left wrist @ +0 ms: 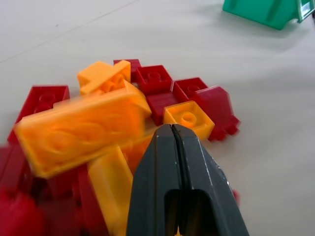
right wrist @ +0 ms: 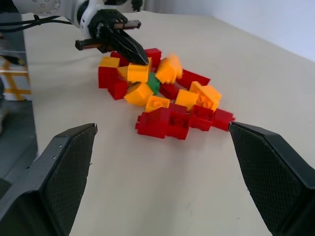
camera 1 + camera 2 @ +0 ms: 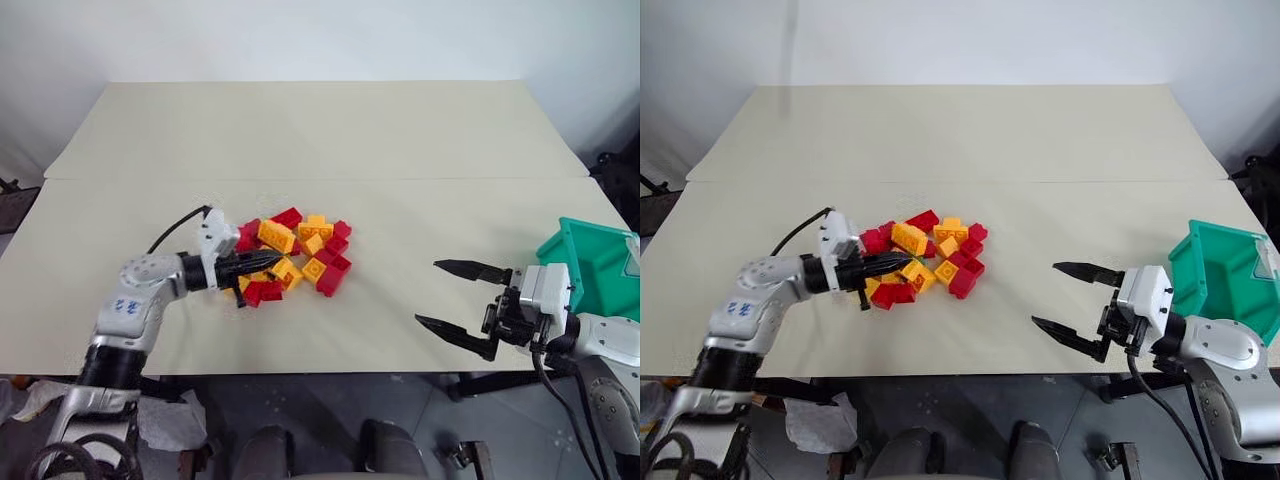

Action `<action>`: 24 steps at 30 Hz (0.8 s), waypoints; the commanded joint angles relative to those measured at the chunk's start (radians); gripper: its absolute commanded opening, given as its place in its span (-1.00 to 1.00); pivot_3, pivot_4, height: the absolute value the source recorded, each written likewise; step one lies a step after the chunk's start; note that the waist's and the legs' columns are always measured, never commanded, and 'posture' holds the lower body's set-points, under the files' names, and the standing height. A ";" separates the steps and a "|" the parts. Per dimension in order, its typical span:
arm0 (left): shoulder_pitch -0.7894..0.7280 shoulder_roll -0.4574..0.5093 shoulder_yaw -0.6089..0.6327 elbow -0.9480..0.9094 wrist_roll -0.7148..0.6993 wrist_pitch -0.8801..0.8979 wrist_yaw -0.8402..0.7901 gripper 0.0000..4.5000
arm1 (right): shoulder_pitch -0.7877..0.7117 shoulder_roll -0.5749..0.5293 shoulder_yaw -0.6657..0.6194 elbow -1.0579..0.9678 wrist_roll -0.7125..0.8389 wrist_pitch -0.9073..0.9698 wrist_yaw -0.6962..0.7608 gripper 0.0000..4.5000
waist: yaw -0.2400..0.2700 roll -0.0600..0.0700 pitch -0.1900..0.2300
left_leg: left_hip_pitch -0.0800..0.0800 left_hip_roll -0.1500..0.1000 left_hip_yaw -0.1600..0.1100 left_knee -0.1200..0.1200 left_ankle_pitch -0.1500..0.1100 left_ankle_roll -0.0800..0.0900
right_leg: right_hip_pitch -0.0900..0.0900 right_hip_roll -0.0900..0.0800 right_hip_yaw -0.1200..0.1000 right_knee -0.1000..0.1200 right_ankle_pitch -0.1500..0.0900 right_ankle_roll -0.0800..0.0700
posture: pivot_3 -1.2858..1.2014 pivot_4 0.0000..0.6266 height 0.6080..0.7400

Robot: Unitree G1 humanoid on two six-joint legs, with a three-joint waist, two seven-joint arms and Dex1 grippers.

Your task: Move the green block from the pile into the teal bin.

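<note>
Table (image 3: 300,130) view: your left gripper (image 3: 268,265) is closed, nosing into the pile (image 3: 300,255); right gripper (image 3: 462,300) gapes empty near the teal bin (image 3: 590,265).

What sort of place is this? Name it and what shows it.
Probably a robot test room: a plain beige table against a bare wall, holding only a pile of toy bricks and a teal bin.

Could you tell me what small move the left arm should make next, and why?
Probably nudge the yellow bricks aside with the shut left gripper: its tip is already in the pile, and the green block sits wedged among yellow bricks just beyond it, with too little exposed to grasp.
</note>
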 commanded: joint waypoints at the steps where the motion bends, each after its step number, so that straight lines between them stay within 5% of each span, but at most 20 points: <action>1: -0.048 -0.020 -0.019 0.086 0.056 -0.041 0.019 -1.00 | 0.016 0.011 -0.032 -0.050 0.004 -0.010 -0.035 0.98 | 0.000 0.000 0.000 | 0.000 0.000 0.000 0.000 0.000 0.000 | 0.000 0.000 0.000 0.000 0.000 0.000 | 0.03 -0.52 1.00; 8: -0.169 -0.100 0.047 0.311 0.106 -0.220 0.124 -1.00 | 0.029 0.028 -0.018 -0.056 -0.016 -0.028 -0.068 0.98 | 0.002 -0.001 0.000 | 0.000 0.000 0.000 0.001 0.000 0.000 | 0.000 0.000 0.001 0.000 0.000 0.000 | 0.03 -0.52 1.00; 13: -0.161 -0.046 0.092 0.355 0.096 -0.260 0.080 -1.00 | 0.027 0.033 -0.013 -0.054 -0.022 -0.035 -0.077 0.98 | -0.003 -0.001 0.000 | 0.000 0.000 0.000 0.001 0.000 0.000 | -0.001 0.000 0.000 0.000 0.000 0.000 | 0.03 -0.52 1.00; 24: 0.058 0.130 0.085 0.075 0.004 -0.190 -0.226 -1.00 | 0.020 0.054 0.009 -0.050 -0.035 -0.049 -0.096 0.98 | 0.002 -0.001 0.001 | -0.001 0.000 0.000 0.001 0.000 0.000 | 0.000 0.000 0.000 0.000 0.000 0.000 | 0.03 -0.52 1.00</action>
